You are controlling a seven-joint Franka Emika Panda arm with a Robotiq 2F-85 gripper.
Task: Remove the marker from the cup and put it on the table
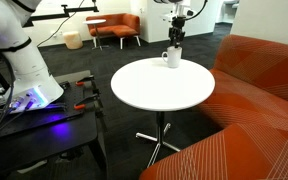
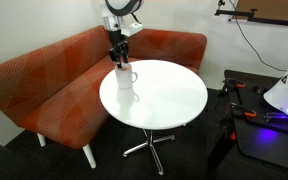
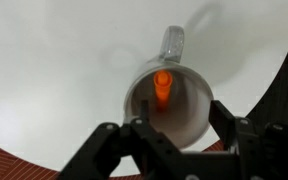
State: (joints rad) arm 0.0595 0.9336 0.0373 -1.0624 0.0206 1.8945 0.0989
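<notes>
A: Where is the marker [image 3: 162, 90]?

B: Inside the cup [image 3: 169, 120], which stands on the white worktop [image 3: 54, 60] near its edge. The wrist view looks almost straight down into the cup. The marker shows as a short orange stub near the middle of the opening, a little toward the side where the handle [image 3: 173, 42] sticks out.

A: Its long axis?

B: Close to upright, I judge, since it looks so foreshortened. It probably leans on the inner wall, but I cannot tell which way.

A: And the jaws?

B: Spread wide, holding nothing. The 2 of them enter from the bottom of the wrist view, 1 on each side of the cup's near rim, and the marker lies ahead of them, between their lines. In both exterior views the jaws hang directly above the cup [image 1: 172, 58], close over the cup's rim [image 2: 125, 70]. Whether the tips are inside it I cannot tell.

A: What does the next move turn on?

B: The marker sits below the jaws and between them, nearer the left one in the wrist view, so a straight descent should bracket it. The risk, I think, is the cup wall. Jaws this wide may strike the rim and shift the cup unless they narrow first. With only 1 arm, nothing steadies the cup.
</notes>
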